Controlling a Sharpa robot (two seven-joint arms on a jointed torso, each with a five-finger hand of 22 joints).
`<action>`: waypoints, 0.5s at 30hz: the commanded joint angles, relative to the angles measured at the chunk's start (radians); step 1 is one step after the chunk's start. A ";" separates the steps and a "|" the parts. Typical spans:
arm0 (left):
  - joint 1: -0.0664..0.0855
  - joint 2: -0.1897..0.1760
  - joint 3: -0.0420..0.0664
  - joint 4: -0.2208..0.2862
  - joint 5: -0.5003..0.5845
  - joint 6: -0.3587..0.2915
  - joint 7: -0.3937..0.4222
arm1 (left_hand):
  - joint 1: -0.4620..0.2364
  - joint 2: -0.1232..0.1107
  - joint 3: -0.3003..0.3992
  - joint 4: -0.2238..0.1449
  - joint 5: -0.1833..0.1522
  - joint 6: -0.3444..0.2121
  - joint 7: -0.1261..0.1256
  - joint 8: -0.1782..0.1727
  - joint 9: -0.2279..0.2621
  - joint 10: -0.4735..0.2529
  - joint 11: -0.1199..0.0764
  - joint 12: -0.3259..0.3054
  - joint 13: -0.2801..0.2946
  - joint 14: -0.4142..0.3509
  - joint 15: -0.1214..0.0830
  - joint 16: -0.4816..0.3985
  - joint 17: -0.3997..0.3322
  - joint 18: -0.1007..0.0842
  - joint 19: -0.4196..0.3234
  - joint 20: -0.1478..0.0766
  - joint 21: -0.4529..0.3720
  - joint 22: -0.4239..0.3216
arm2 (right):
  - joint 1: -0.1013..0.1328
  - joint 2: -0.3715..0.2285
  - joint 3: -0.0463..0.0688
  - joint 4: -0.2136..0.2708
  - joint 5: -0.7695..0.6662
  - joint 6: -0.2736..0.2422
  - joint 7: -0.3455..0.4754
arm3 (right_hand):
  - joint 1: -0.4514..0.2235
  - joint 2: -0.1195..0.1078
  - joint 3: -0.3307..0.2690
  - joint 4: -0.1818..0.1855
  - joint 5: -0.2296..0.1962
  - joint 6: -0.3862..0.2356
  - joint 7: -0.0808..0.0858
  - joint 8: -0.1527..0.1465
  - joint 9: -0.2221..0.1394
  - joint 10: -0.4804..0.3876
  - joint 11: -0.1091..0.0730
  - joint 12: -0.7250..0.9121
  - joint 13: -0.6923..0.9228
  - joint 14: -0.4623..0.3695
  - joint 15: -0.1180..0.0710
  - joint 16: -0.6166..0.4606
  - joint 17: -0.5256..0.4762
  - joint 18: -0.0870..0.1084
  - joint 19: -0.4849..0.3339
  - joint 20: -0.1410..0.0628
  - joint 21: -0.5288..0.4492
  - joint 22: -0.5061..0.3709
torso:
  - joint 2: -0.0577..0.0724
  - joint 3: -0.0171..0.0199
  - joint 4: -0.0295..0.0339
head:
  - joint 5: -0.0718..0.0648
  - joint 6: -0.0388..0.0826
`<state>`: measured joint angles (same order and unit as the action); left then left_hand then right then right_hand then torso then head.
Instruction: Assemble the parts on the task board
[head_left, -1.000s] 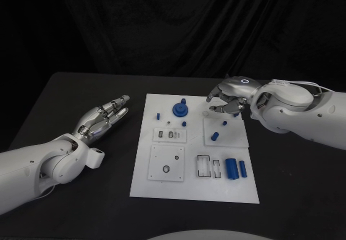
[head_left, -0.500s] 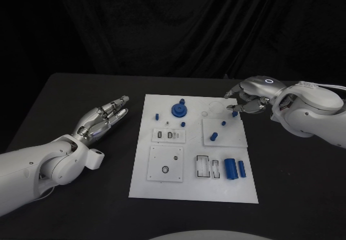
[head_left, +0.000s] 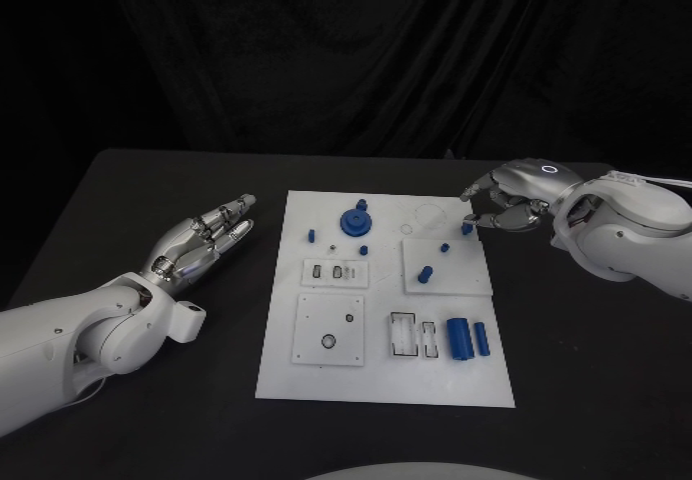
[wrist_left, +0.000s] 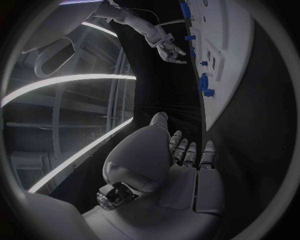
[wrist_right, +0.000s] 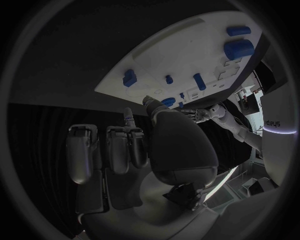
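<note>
Task board (head_left: 384, 385) parts await pickup; right hand (head_left: 508, 203), curled and empty beside it, must reach the nearest blue peg (head_left: 469, 228); left hand (head_left: 202, 240) lies spread

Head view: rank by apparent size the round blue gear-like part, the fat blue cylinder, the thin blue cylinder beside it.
1. Round blue gear-like part and fat blue cylinder: look alike in size, so unranked.
2. Thin blue cylinder: clearly smallest.

Black table (head_left: 144, 190) under white board; dark curtain (head_left: 332, 70) hangs behind table's far edge
</note>
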<state>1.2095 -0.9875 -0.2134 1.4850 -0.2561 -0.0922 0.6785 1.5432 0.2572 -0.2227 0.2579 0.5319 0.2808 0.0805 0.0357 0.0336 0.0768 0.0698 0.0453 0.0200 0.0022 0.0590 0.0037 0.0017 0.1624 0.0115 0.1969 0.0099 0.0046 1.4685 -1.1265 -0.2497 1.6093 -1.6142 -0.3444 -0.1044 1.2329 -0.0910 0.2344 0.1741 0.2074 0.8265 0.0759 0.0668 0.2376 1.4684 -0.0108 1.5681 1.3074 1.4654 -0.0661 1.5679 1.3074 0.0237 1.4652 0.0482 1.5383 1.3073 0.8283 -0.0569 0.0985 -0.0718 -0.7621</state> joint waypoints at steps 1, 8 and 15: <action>0.000 0.001 0.001 0.002 -0.001 0.011 0.162 | 0.010 0.002 0.005 0.002 0.005 -0.006 -0.001 -0.002 0.000 0.000 0.006 -0.004 -0.001 -0.002 0.007 -0.004 -0.002 0.019 -0.003 0.007 -0.001 0.001 | -0.007 -0.004 0.000 -0.002 -0.004 0.005 -0.029 | 0.007 -0.007 -0.004 0.010 -0.005 0.009 0.003 0.007 0.000 0.102 -0.001 0.003 0.263 0.105 -0.005 0.003 0.263 -0.019 0.096 -0.007 0.015 0.256 | -0.001 -0.0009 0.0016 | -0.002 0.005; 0.000 -0.001 0.001 0.001 -0.001 0.013 0.161 | 0.010 0.002 0.005 0.002 0.005 -0.006 -0.001 -0.002 0.000 0.000 0.006 -0.004 -0.001 -0.002 0.007 -0.004 -0.002 0.019 -0.003 0.007 -0.001 0.001 | -0.017 -0.007 0.000 -0.005 -0.004 0.000 -0.026 | 0.007 -0.015 -0.020 0.028 -0.023 0.017 0.004 0.010 0.000 0.102 0.000 0.003 0.263 0.105 -0.004 0.003 0.263 -0.021 0.100 -0.007 0.022 0.259 | 0.000 -0.0006 0.0010 | -0.008 0.005; 0.000 0.000 0.001 0.000 -0.001 0.016 0.160 | 0.011 0.002 0.006 0.001 0.006 -0.006 -0.001 -0.002 0.000 0.000 0.006 -0.004 -0.001 -0.002 0.007 -0.004 -0.002 0.019 -0.003 0.007 -0.001 0.001 | -0.023 -0.005 0.000 -0.010 -0.004 0.008 -0.031 | 0.017 -0.025 -0.029 0.034 -0.028 0.009 0.003 0.005 -0.002 0.102 -0.001 0.003 0.263 0.105 -0.005 0.003 0.263 -0.021 0.101 -0.008 0.023 0.260 | 0.000 0.0002 0.0012 | -0.015 0.006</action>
<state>1.2095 -0.9888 -0.2134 1.4840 -0.2560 -0.0900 0.6785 1.5432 0.2572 -0.2227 0.2579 0.5319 0.2808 0.0805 0.0357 0.0336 0.0769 0.0698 0.0453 0.0200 0.0022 0.0590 0.0037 0.0009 0.1624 0.0115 0.1969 0.0099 0.0045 1.4481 -1.1312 -0.2499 1.6006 -1.6142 -0.3427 -0.1112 1.2480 -0.1061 0.2056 0.2029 0.1841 0.8357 0.0779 0.0709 0.2368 1.4684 -0.0108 1.5681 1.3079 1.4653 -0.0662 1.5679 1.3074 0.0071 1.4652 0.0482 1.5568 1.3074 0.8283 -0.0571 0.0996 -0.0848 -0.7561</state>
